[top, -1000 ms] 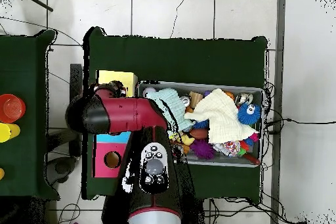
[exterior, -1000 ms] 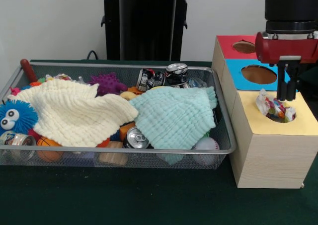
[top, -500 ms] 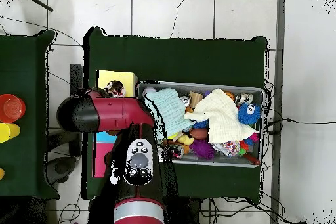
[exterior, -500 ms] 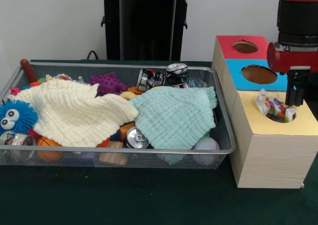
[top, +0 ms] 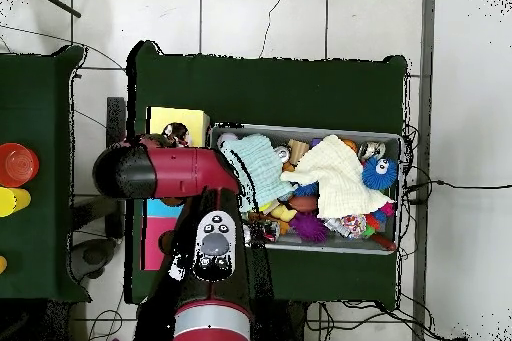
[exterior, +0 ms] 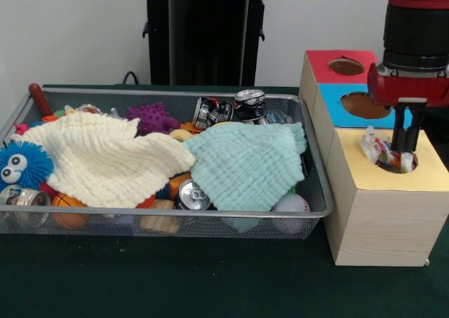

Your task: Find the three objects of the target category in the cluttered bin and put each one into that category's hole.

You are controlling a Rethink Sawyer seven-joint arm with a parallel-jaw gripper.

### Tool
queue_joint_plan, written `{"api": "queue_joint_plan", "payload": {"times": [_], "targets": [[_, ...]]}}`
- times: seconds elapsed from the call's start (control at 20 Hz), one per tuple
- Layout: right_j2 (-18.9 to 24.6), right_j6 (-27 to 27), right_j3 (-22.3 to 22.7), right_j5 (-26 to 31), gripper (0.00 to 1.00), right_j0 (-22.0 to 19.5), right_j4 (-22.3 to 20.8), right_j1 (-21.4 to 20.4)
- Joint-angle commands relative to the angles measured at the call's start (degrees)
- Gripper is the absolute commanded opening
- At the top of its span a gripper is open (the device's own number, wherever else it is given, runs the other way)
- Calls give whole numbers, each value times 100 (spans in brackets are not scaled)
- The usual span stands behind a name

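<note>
Over the yellow hole (exterior: 397, 165) of the wooden box (exterior: 382, 220) hangs my end effector (exterior: 406, 141), its two dark fingers (exterior: 398, 130) pointing down, closed and gripping nothing. Just below the tips a crinkly wrapper bag (exterior: 381, 152) with coloured bits sits half sunk in that hole, its clear top sticking up above the yellow panel. Behind the yellow panel comes a blue panel with its own hole (exterior: 365, 105), and behind that a red panel with a hole (exterior: 344, 67). Beside the box stands the wire bin (exterior: 319, 191) on the green bench (exterior: 210, 276). A mint cloth (exterior: 245, 162) covers the bin's end nearest the box and a cream cloth (exterior: 105, 156) lies over the other half. Around them I see a silver can (exterior: 191, 195) at the front rim, crushed cans (exterior: 231, 107) at the back, a purple spiky toy (exterior: 151, 118), a blue furry toy with eyes (exterior: 21, 165), a small orange ball (exterior: 66, 204) and a white ball (exterior: 290, 206). From above, my red arm (top: 170, 172) crosses over the box.
</note>
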Motion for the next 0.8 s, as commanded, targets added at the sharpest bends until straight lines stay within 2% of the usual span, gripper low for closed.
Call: {"api": "queue_joint_plan", "payload": {"times": [0.05, 0.4, 0.65, 0.8], "targets": [[-32, 1147, 58, 650, 0, -8, 209, 275], [-32, 1105, 178, 827, 0, 6, 252, 126], [-2, 1038, 74, 885, 0, -40, 249, 302], [-23, 1023, -122, 972, 0, -44, 233, 549]]}}
